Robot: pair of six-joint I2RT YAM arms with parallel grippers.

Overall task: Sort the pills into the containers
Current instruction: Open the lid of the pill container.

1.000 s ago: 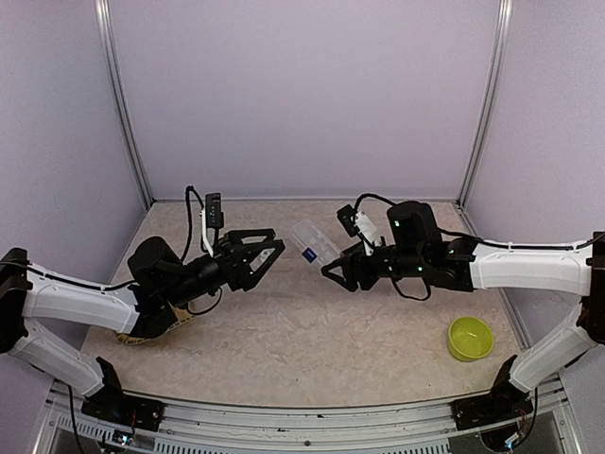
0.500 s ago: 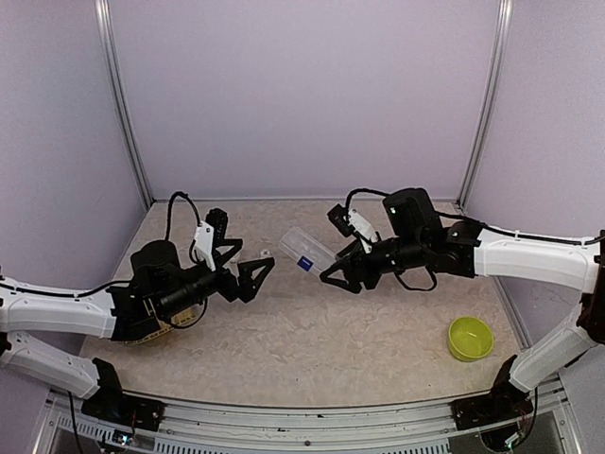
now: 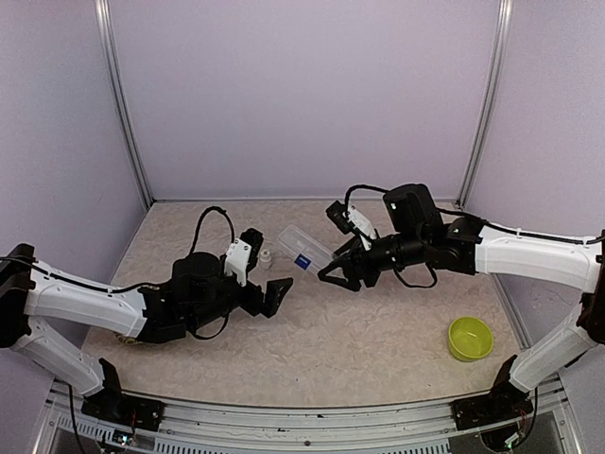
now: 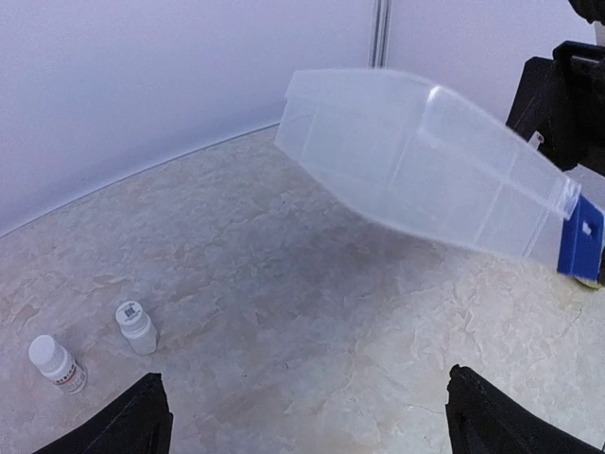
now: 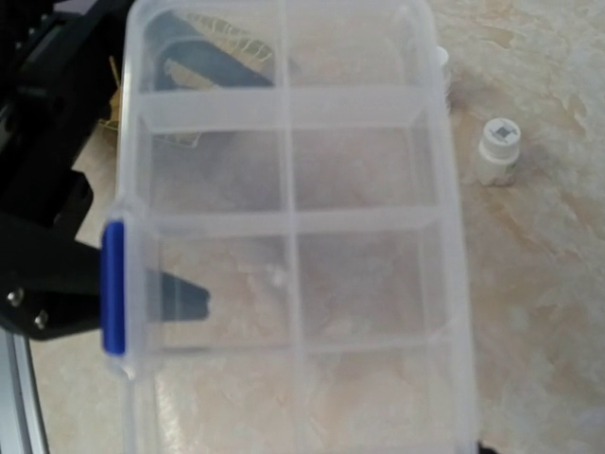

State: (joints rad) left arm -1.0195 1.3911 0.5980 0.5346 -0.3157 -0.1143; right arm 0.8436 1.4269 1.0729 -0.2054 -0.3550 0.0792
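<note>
A flat clear container (image 3: 304, 250) with divided compartments and a blue latch (image 3: 304, 257) hangs tilted above the table, and my right gripper (image 3: 333, 267) is shut on its near end. It fills the right wrist view, the container (image 5: 284, 236) showing bare compartments. My left gripper (image 3: 269, 274) is well above the table just left of and below it, jaws wide open and holding nothing. In the left wrist view the container (image 4: 425, 180) floats at upper right, ahead of my left gripper (image 4: 302, 426). The pills are out of view.
Two small white bottles (image 4: 137, 326) (image 4: 57, 362) stand on the table by the left gripper; one bottle (image 3: 266, 257) shows from above. A lime-green bowl (image 3: 470, 338) sits at near right. A woven tray (image 3: 123, 334) lies under the left arm.
The left arm has swung down, with its gripper still open. The right gripper has barely moved the container.
</note>
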